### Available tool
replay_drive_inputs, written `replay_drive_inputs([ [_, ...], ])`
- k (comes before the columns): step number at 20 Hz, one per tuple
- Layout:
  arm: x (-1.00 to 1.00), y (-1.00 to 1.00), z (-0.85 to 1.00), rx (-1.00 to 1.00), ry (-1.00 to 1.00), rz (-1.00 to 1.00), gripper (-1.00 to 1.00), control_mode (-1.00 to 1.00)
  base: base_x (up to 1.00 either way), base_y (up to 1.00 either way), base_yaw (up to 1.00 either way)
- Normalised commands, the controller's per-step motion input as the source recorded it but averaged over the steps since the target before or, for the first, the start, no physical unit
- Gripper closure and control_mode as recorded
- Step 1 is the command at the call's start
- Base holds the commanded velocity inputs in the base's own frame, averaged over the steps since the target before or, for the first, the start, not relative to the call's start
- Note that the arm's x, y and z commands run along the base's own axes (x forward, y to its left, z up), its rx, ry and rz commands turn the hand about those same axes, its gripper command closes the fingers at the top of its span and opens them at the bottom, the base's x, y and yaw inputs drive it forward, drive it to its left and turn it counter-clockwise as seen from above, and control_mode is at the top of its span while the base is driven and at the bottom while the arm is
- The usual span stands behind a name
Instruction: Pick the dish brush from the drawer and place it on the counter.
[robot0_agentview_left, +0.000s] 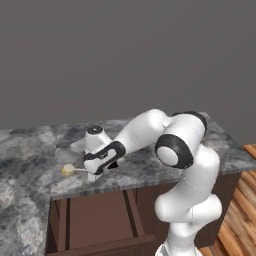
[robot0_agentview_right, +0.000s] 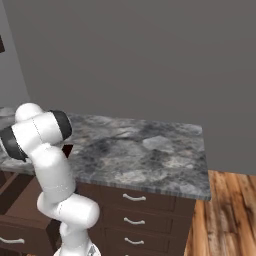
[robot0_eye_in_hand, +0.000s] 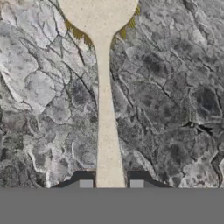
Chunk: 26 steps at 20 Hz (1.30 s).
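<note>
Over the counter (robot0_agentview_left: 150, 165), near its front edge, the gripper (robot0_agentview_left: 91, 174) holds the dish brush (robot0_agentview_left: 70, 170) low above the stone. In the left base view the round cream head sticks out to the left of the hand, and the thin handle runs back between the fingers. The hand view confirms the grip: the two finger tips (robot0_eye_in_hand: 85, 183) sit close on either side of the handle's near end, so the jaws are nearly closed on it and the brush is the only thing held. Below and in front, the drawer (robot0_agentview_left: 100, 220) stands open, its side walls visible and its floor bare where it can be seen.

Judgement: the lift from the drawer is done and the step in hand is the set-down. Whether the head already touches the stone cannot be told from these views; it looks very close.

To do it well, the hand should come down gently until the brush lies flat along its length, then the fingers should open just enough to free the handle. The spot matters: the brush sits near the counter's front edge, so a release slightly further in would guard against it rolling or tipping back toward the open drawer. The hand should then rise straight up, so a finger does not drag the handle.
</note>
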Motion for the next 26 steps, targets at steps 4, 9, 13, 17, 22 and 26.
replay_drive_inputs([
  [4, 0.34, 0.25, -0.98, -0.07, 0.03, 0.00, -1.00, -1.00, 0.00, 0.00, 0.00],
  [9, -0.08, 0.02, -0.10, -0.03, -0.12, 0.00, -1.00, -1.00, 0.00, 0.00, 0.00],
  [13, -0.52, -0.35, 1.00, 0.07, -0.40, 0.02, -1.00, -1.00, 0.00, 0.00, 0.00],
  [17, -0.74, -0.84, 1.00, 0.15, -0.33, 0.04, -1.00, -1.00, 0.00, 0.00, 0.00],
  [22, -0.70, -1.00, 0.68, 0.19, -0.35, -0.01, -1.00, -1.00, 0.00, 0.00, 0.00],
  [26, -0.55, -0.99, 0.25, 0.19, -0.51, -0.05, -1.00, -1.00, 0.00, 0.00, 0.00],
])
